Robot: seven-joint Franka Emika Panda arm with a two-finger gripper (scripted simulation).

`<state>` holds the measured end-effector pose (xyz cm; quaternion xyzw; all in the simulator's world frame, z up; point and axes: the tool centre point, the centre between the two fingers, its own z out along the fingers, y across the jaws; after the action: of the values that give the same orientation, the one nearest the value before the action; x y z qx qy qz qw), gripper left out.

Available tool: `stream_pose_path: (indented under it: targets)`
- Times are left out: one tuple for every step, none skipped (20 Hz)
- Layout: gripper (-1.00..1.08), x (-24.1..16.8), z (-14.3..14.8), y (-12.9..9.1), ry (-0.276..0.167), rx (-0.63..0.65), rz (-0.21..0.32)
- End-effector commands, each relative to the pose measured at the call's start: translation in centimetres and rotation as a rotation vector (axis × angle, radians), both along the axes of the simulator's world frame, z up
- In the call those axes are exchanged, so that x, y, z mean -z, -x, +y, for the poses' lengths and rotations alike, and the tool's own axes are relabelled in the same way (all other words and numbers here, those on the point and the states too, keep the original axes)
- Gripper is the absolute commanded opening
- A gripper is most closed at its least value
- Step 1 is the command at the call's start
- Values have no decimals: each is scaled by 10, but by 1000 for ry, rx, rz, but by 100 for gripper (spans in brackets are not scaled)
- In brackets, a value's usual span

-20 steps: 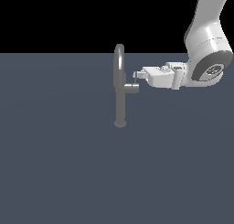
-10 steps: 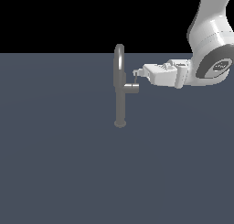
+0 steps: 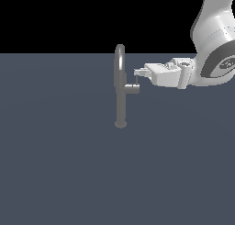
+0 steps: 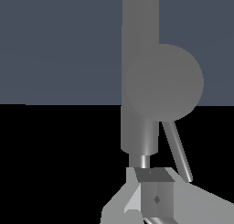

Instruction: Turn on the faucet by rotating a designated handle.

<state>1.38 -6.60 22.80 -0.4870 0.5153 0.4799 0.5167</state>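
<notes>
The faucet (image 3: 120,98) is a slim grey column on a round base with an arched spout on top, standing mid-scene in the exterior view. Its handle (image 3: 132,89) is a short stub jutting toward the exterior view's right, with a thin lever rod (image 3: 137,81) rising from its end. My gripper (image 3: 137,73) reaches in from the right. Its fingers look shut, with the tips at the top of the rod. In the wrist view the handle (image 4: 164,81) shows its round end face against the faucet (image 4: 139,35). The lever rod (image 4: 178,150) slants toward my gripper (image 4: 154,191).
A flat dark grey-blue floor (image 3: 59,164) spreads around the faucet. My white arm (image 3: 211,49) fills the upper right of the exterior view.
My gripper has stayed at about the same height beside the handle, with its fingertips at the top of the lever rod. The faucet column has not moved.
</notes>
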Motion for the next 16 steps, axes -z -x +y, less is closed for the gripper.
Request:
stream_pose_path:
  targets:
    - [-100,2,1,13,-6,-7,13]
    - [-100,2,1,13,-6,-7,13]
    - [-100,-3,0,5,0,-2,-3]
    - [-100,-1,0,9,-1,-2,-2]
    - [-100,1,1,12,-1,-3,0]
    - [-100,3,1,16,-2,-3,2]
    - [-100,5,1,20,-3,-4,3]
    - [-100,7,1,24,-3,-4,5]
    - [-100,9,2,28,-4,-5,7]
    - [-100,11,2,32,-5,-6,9]
    - [-100,13,2,35,-5,-6,10]
    - [-100,15,2,39,-6,-7,12]
    - [-100,15,2,39,-6,-7,12]
    - [-100,2,1,30,-1,-5,-15]
    - [-100,7,2,34,-1,-5,-11]
    - [-100,13,2,37,-2,-5,-7]
